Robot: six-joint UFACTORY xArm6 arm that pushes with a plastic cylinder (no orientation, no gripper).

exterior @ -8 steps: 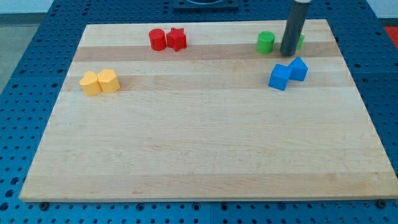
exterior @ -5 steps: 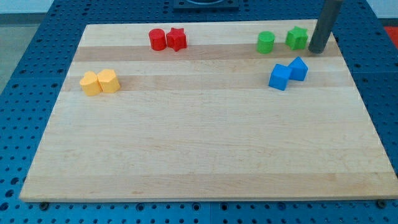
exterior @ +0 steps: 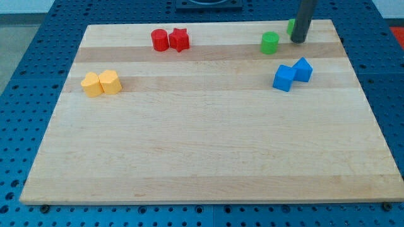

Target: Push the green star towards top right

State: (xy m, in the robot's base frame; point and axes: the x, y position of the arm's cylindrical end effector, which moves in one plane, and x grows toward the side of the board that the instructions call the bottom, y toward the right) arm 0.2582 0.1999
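- My tip point(exterior: 298, 41) sits near the top right of the counter point(exterior: 208, 145), just right of the green cylinder point(exterior: 270, 43).
- The green star point(exterior: 290, 26) is mostly hidden behind the rod; only a green sliver shows at the rod's left edge, close to the counter's top edge.
- Key relation: the star lies just above and slightly to the view's left of my tip, on the far side of the rod. Can't tell if they touch.
- End effector state: it's a plain rod with nothing to open or close, so no grip to report; it holds nothing.
- My judgement: the star is already high up, so what's left is mostly rightward travel along the top edge. For that the tip should be on the star's left side, not below it.
- Risk, as I see it: pushing upward from here could slide the star off the top edge. The green cylinder is near, so a swing round to the left could clip it.
- Two blue blocks point(exterior: 291, 74) sit touching below the tip, well clear. Red pair point(exterior: 170, 40) and yellow pair point(exterior: 101, 82) are far off on the view's left.
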